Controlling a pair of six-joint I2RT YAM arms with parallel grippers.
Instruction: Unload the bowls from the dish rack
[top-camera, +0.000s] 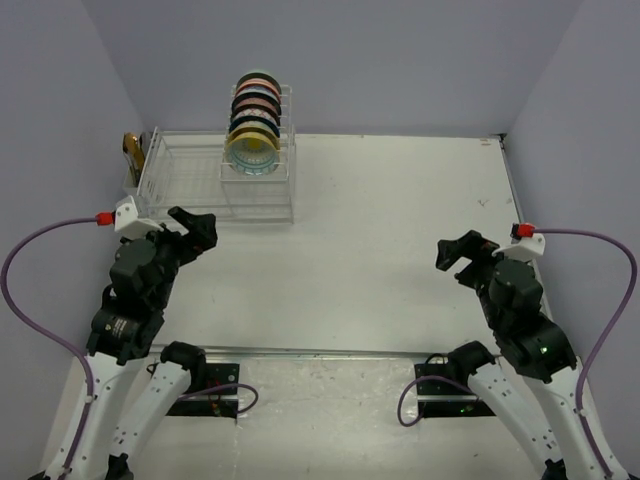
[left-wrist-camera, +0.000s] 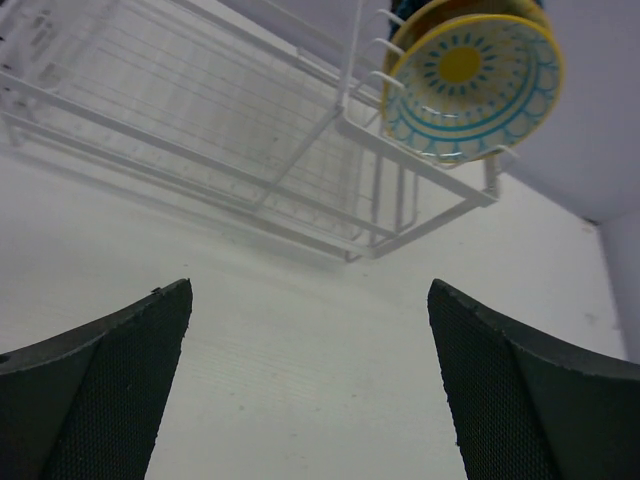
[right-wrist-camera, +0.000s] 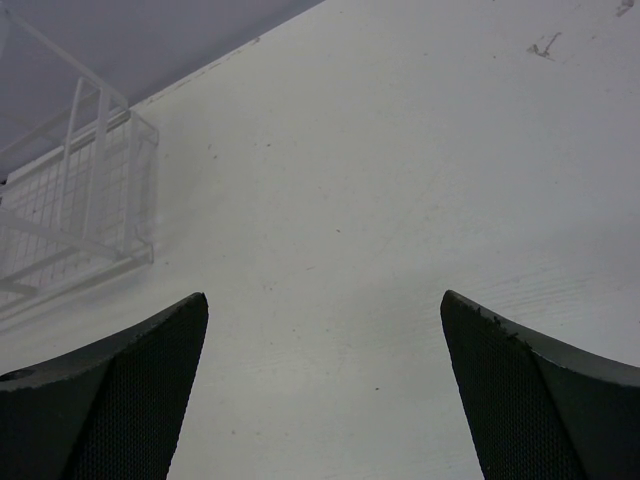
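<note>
Far L, a small golden-brown object (top-camera: 131, 155) sits at the L end of the dish rack (top-camera: 185, 180), touching or just beside it; can't tell which. The rack is thin white wire. Its low rectangular basket lies on the L, and a taller, narrow slotted tower stands at its R end. It sits at the back L of the table (top-camera: 400, 220), a matte white flat top w/ a few small scuffs.

The L gripper (top-camera: 203, 228) hovers near the rack's front edge, apart from it. Its jaws are spread wide w/ nothing between them. The L wrist view shows black wedge-shaped fingers (left-wrist-camera: 120, 390) w/ fine woven-texture pads.

The bowls (top-camera: 255, 125) stand on edge in the tower slots, round and glossy, packed in a row. The front bowl (left-wrist-camera: 470, 90) has a yellow rim, teal scallops and a yellow centre disc.

The R gripper (top-camera: 455, 250) is well apart from the rack, over bare table. It's also spread wide and empty, w/ the same black textured fingers (right-wrist-camera: 130, 400).
</note>
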